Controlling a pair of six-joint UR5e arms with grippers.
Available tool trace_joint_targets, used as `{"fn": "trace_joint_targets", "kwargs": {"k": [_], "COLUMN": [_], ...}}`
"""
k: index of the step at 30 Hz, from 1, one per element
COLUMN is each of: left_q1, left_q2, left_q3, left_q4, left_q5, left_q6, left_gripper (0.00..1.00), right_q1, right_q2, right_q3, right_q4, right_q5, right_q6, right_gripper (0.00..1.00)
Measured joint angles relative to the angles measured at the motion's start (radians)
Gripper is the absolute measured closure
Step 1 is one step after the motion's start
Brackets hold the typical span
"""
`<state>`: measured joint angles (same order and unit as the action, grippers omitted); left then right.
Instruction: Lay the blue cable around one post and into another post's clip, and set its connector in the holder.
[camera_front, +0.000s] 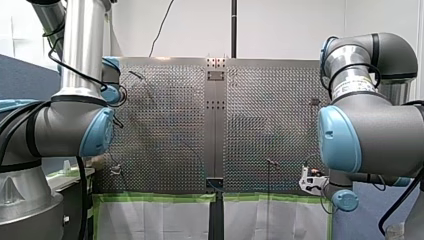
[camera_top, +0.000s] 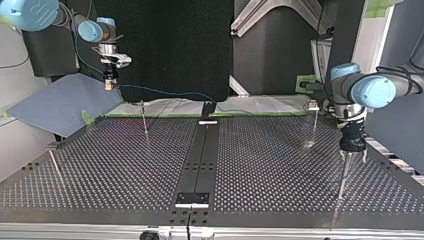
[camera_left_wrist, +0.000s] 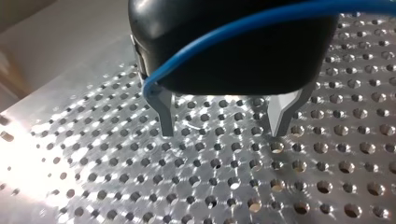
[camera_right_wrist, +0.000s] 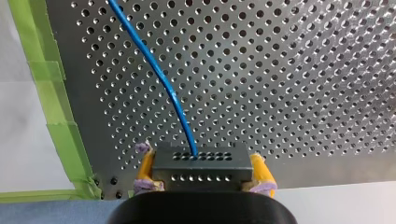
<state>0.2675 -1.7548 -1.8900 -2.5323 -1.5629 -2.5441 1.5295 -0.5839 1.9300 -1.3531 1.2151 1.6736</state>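
Connector (camera_right_wrist: 201, 163) clamped in right tool (camera_right_wrist: 204, 171), held high; left tool (camera_left_wrist: 222, 133) wide, pointing down.

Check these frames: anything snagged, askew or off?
One thing: in the left wrist view a blue cable drapes across my left gripper's black body and loops beside one finger, where it could snag. I cannot tell whether it is the task's cable. My right gripper holds the connector squarely.
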Motion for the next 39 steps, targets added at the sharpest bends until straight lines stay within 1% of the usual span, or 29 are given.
{"fn": "trace_joint_targets", "kwargs": {"k": [6,9,17,22,26,30,39], "left_q1": [0.011,0.017,0.022,0.016,0.012,0.006,-0.008], "left_q2": [0.021,0.031,0.04,0.064,0.094,0.12,0.136], "left_q3": [-0.018,-0.019,-0.019,-0.019,-0.02,-0.02,-0.02], "left_q4": [0.055,0.067,0.068,0.05,0.029,-0.009,-0.087], "left_q5": [-0.002,-0.002,0.001,0.025,0.034,0.043,0.045], "left_q6": [-0.056,-0.075,-0.083,-0.082,-0.072,-0.039,0.039], "left_gripper": [0.0,0.0,0.0,0.0,0.0,0.0,0.0], "right_q1": [0.004,0.006,0.007,0.008,0.008,0.007,0.008], "right_q2": [0.0,0.0,0.0,0.0,0.0,0.0,0.0], "right_q3": [-0.001,-0.001,-0.002,-0.002,-0.002,-0.003,-0.006], "right_q4": [0.0,0.0,0.0,0.0,0.0,0.002,0.007], "right_q5": [0.0,0.0,0.0,0.0,0.0,0.0,0.003], "right_q6": [0.0,0.0,0.0,0.0,0.0,0.0,0.0], "right_gripper": [0.64,0.64,0.64,0.64,0.64,0.64,0.64]}}
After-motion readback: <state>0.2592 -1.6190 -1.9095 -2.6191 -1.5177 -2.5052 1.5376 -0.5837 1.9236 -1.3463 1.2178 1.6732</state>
